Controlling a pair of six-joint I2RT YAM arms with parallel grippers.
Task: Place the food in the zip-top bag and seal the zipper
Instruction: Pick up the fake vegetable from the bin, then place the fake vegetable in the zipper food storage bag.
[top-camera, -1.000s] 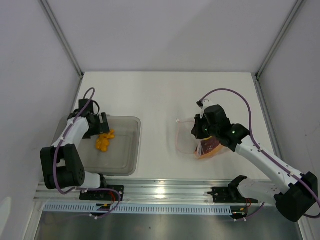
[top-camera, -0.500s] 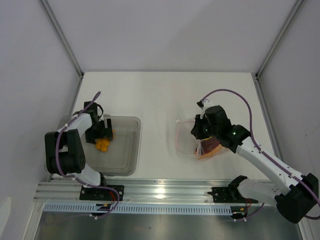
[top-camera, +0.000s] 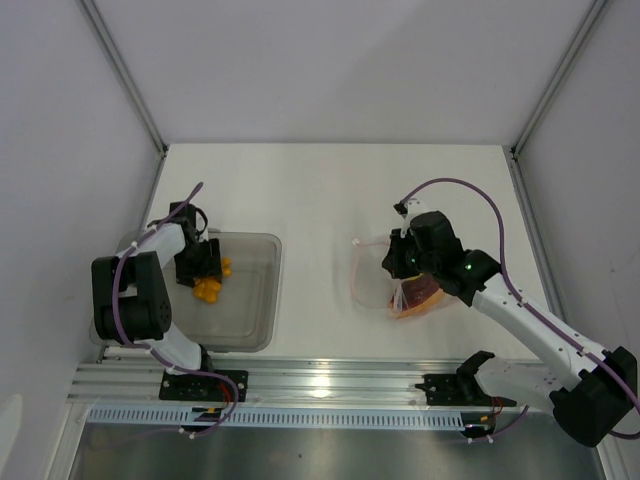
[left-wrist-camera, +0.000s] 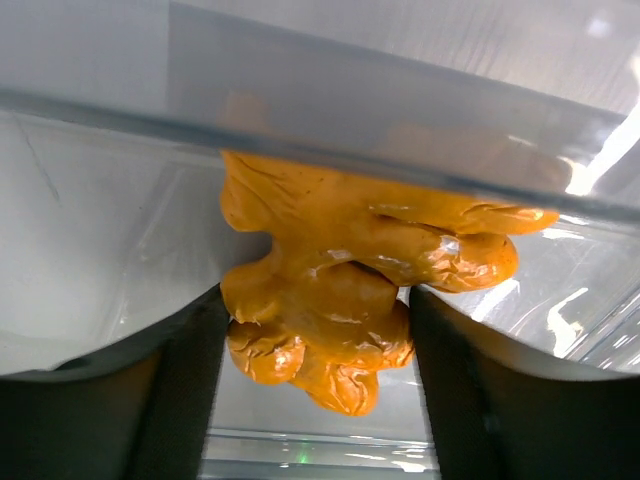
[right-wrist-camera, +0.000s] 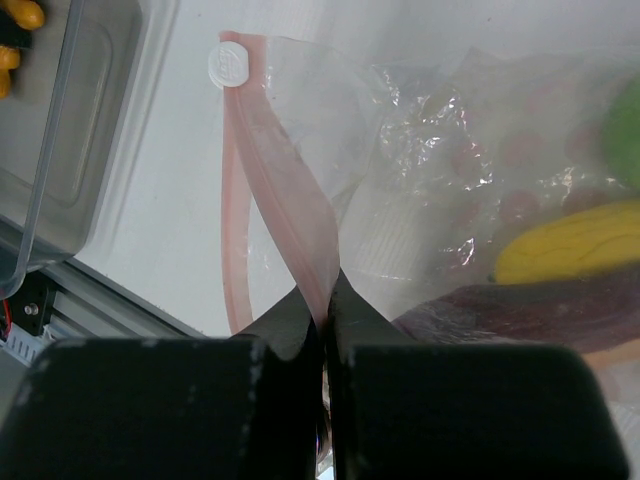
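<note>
- Food pieces (left-wrist-camera: 340, 250) lie in the grey bin (top-camera: 250, 300) — left end effector (left-wrist-camera: 315, 310) clenched on them.
- Right end effector (right-wrist-camera: 325, 310) pinches the zipper (right-wrist-camera: 285, 230); zip-top bag (right-wrist-camera: 430, 170) lies on the table (top-camera: 320, 190), more food (right-wrist-camera: 570, 245) inside.

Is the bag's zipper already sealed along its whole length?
No, the right wrist view shows the zipper's two pink strips spread apart, one pinched in the right hand.

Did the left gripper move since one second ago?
Yes. The left gripper went down toward the bin's floor; its fingers now clasp the orange food.
</note>
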